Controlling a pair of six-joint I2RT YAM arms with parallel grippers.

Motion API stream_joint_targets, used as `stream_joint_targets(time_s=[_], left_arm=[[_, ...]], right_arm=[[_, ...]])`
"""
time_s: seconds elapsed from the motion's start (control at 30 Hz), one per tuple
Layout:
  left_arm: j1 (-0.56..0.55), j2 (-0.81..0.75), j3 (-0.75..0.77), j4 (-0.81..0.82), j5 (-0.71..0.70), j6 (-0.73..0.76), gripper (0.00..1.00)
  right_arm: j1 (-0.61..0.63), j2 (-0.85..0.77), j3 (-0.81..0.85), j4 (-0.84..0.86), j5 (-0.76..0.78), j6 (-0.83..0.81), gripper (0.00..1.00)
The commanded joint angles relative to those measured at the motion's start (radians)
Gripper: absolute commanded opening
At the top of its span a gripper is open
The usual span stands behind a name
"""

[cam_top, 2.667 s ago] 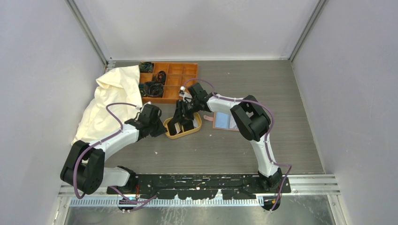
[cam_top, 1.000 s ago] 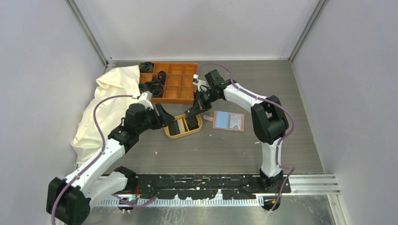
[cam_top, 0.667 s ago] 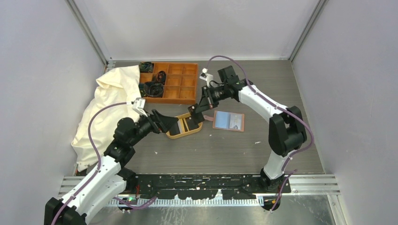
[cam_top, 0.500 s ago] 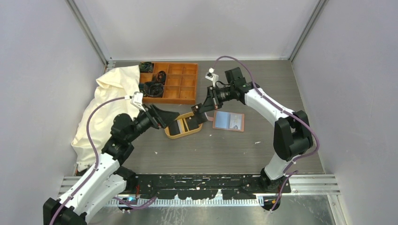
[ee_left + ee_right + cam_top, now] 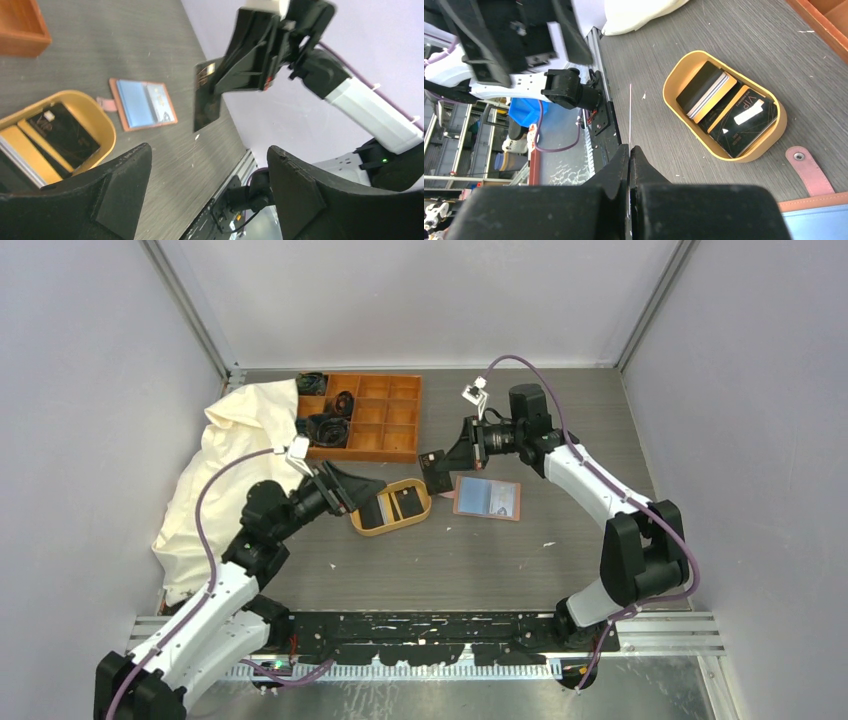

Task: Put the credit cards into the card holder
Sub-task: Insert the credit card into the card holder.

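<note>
Since the right gripper (image 5: 440, 460) pinches one black card (image 5: 207, 95) on edge, wallet (image 5: 487, 498) open just below its fingertips, it's probably lining up a slot; left gripper (image 5: 358, 486) hangs spread wide, empty.

Grey wood-grain bench (image 5: 480, 560). The open card holder (image 5: 487, 498) lies flat just beside the right claw (image 5: 437, 462). An oval wooden tray (image 5: 100, 120) sits between the right claw and the left claw (image 5: 368, 488). An orange compartment box (image 5: 392, 408) sits beyond both. A cream cloth (image 5: 235, 460) is heaped left of the left claw.
</note>
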Motion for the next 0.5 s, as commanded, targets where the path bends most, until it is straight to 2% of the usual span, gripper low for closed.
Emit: stream_joint_targets(time_s=[0.0, 0.1, 0.2, 0.27, 0.37, 0.47], left_arm=[[0.002, 0.015, -0.121, 0.273, 0.07, -0.07, 0.84], [0.002, 0.027, -0.151, 0.328, 0.078, -0.102, 0.84], [0.0, 0.035, -0.113, 0.251, 0.055, -0.139, 0.82], [-0.001, 0.038, -0.026, 0.086, 0.03, -0.125, 0.84], [-0.012, 0.053, 0.161, -0.258, -0.073, -0.095, 0.87], [-0.031, 0.086, 0.344, -0.435, -0.157, -0.122, 0.9]], right_arm=[[0.0, -0.051, -0.012, 0.119, -0.049, 0.043, 0.01], [0.0, -0.045, -0.014, 0.122, -0.057, 0.047, 0.01], [0.0, -0.034, -0.008, 0.121, -0.073, 0.061, 0.01], [-0.001, -0.034, -0.005, 0.12, -0.083, 0.065, 0.01], [-0.004, -0.041, -0.004, 0.117, -0.087, 0.062, 0.01], [-0.013, -0.038, -0.004, 0.114, -0.088, 0.058, 0.01]])
